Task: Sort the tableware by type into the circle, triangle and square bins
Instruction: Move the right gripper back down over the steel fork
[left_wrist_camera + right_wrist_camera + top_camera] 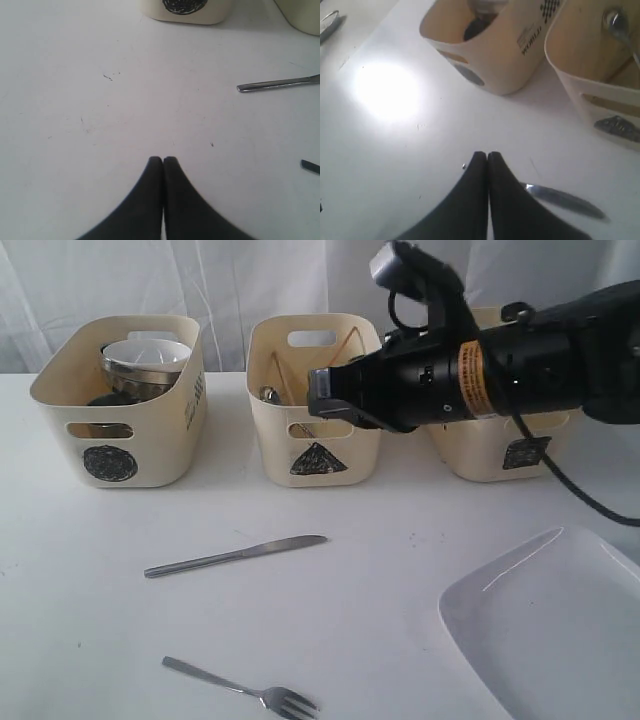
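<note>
Knife (235,556): flat on the table (400,540), outside every tub. The blade tip shows just beside the fingers of the right gripper (486,156); they are not touching. The handle end lies ahead of the left gripper (163,160), off to one side.
Fork (245,692): flat on the table, apart from the knife. Only the tip of its handle shows near the left gripper's side.
Plate (560,630): white, rounded-square, on the table well behind the right gripper's tips, below the right arm (500,365).
Circle tub (115,405): ahead of both grippers, with a steel bowl (145,365) standing inside.
Triangle tub (315,405): close ahead of the right gripper, off to one side. It holds chopsticks (352,338) leaning against the wall and a spoon (616,22).
Square tub (500,455): behind the right arm and mostly hidden; its contents cannot be seen.
Right gripper: fingers pressed together, nothing between them, raised above the table.
Left gripper: fingers pressed together, empty, low over bare table.
Surface: white and matte, with a few small dark specks and faint scuffs ahead of the left gripper. A bright glare patch lies ahead of the right gripper.
Room: a pale curtain (250,280) hangs in folds behind the row of tubs.
</note>
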Motion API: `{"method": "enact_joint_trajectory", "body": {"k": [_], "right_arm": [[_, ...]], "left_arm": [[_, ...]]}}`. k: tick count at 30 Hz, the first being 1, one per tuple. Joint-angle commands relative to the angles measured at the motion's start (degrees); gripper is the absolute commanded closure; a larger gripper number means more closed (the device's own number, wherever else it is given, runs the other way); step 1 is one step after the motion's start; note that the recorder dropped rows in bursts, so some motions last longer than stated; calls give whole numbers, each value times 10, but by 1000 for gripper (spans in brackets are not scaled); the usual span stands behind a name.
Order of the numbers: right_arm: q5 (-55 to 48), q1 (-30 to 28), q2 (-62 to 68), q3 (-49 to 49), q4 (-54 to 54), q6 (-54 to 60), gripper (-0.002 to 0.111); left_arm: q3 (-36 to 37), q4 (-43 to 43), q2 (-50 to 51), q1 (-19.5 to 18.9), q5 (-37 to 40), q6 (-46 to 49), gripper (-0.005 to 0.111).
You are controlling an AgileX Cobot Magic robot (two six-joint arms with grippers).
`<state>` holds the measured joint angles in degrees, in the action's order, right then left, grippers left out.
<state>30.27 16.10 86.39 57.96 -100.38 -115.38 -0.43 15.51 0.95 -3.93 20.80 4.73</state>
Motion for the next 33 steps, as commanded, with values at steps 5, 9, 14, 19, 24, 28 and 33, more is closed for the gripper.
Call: {"method": "enact_joint_trajectory", "body": {"k": [5,9,14,19,24,28,33], "right_arm": [[-329,74,-66,-99,4,121,108],[-283,74,-20,-107,4,148,108],[-377,74,15,-107,4,238,108],[-444,79,-33,-107,4,297,108],[-695,136,-104,-107,4,398,108],[-857,140,-128,-100,127,500,108],[-715,114,-125,-84,647,909,108]], "left_arm": [[4,6,-3,0,23,-3,107],[4,6,-3,0,23,-3,107],[4,6,-3,0,23,-3,107],[4,6,-3,0,23,-3,107],[4,6,-3,0,23,-3,107],[4,6,-3,0,23,-3,107],[4,6,-3,0,23,-3,107]]}}
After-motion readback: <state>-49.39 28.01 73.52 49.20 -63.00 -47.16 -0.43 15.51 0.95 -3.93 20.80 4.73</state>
